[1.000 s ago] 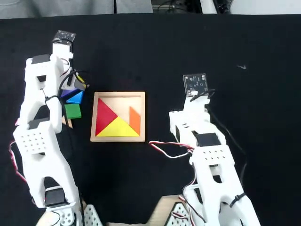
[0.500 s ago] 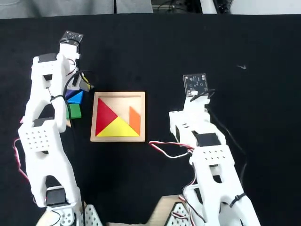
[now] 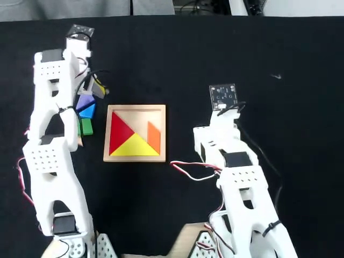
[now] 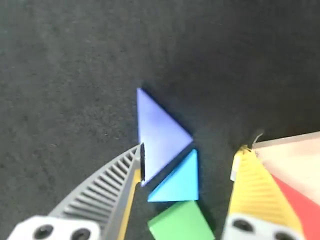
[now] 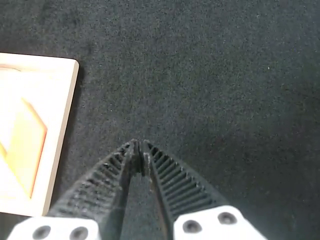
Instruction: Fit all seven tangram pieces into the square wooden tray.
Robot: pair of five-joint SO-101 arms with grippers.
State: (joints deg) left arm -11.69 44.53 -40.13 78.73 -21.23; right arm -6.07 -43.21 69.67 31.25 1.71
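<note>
The left jaws stand spread wide, gripping nothing: one ribbed grey finger [image 4: 110, 185] and one finger faced in yellow ribbed tape [image 4: 250, 187] hang over the loose pieces just off the left arm's side of the square wooden tray [image 3: 135, 109]. The grey fingertip sits against the edge of a pale purple triangle [image 4: 160, 132], a flat piece with crisp corners. A blue triangle [image 4: 179, 180] lies alongside it with a thin gap between its long edge and one of the purple's short edges. A green square [image 4: 182, 225] sits just beside the blue one, on the side away from the purple. All three rest flat on the bench's black, felt-like cloth [image 3: 215, 54], close to the tray but outside it.

The right jaws are clenched, black ribbed fingertips [image 5: 131, 152] meeting with nothing between them, low over bare cloth off the tray's opposite side.

The tray is pale wood with a raised rim. In it, a red triangle [image 3: 119, 131] lies against the side nearest the loose pieces. A yellow triangle [image 3: 134, 146] runs along the edge nearest the arm bases. An orange parallelogram [image 3: 153, 136] lies at the side towards the right arm [image 3: 231, 161]. Bare wood shows along the tray's far edge.
</note>
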